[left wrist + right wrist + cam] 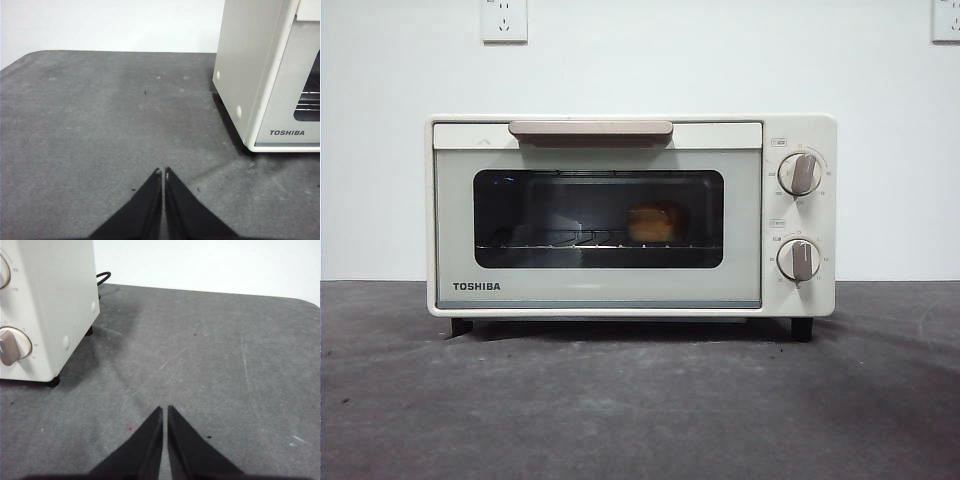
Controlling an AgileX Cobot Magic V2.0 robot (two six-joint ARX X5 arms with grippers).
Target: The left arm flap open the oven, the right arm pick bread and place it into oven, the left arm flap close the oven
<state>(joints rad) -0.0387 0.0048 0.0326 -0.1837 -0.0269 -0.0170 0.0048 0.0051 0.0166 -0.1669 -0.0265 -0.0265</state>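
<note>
From the front camera I see the TOSHIBA toaster oven (630, 215) standing square on the dark grey table (640, 400), its door shut flush against the body and the beige bar handle (590, 129) along the top edge of the door. Through the dark glass window (598, 218) I can make out the bread (653, 224), a small golden-tan bun sitting on the wire rack (560, 242), right of the window's middle. The glass dims it, so I can't tell its exact shape or how far back it sits. Two round knobs (800, 173) are stacked on the oven's right panel, the lower one (799, 259) just above the base. On the white wall behind, I see two outlets (504, 19), one near each top corner.

No arm shows in the front view. On my left wrist camera, the left gripper (163, 172) has its two black jaws pressed together, tips nearly touching, hanging over bare table beside the oven's (265, 75) left front corner and apart from it. On my right wrist camera, the right gripper (165, 409) is likewise closed with nothing between its jaws, over the table off the oven's (47, 310) knob side, where a black cord (103, 277) curls out behind the casing.
</note>
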